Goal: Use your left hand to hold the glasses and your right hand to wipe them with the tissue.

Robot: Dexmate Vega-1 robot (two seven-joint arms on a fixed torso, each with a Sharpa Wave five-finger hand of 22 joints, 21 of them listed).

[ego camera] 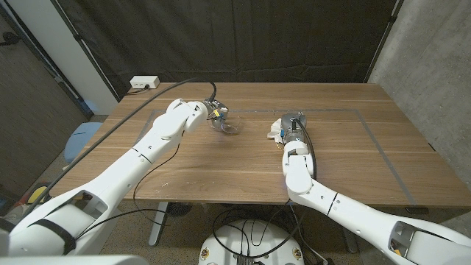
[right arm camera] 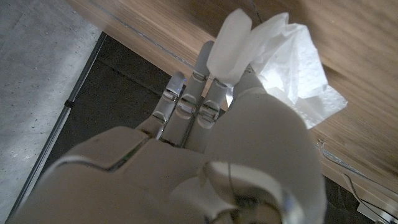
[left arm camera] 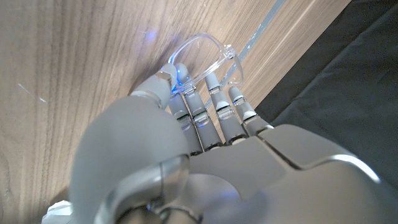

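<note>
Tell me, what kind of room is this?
Probably a robot test lab, not a home: black curtains hang behind the wooden table, a bare concrete wall stands beside it, and a white power strip lies at the table's back edge.

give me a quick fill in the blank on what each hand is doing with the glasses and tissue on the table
1. The left hand has its fingers at the clear ____.
2. The white tissue is held by the ____ hand.
3. The glasses sit on a ____ table.
4. The two hands are ____, not touching.

Missing words: glasses; right; wooden; apart
</note>
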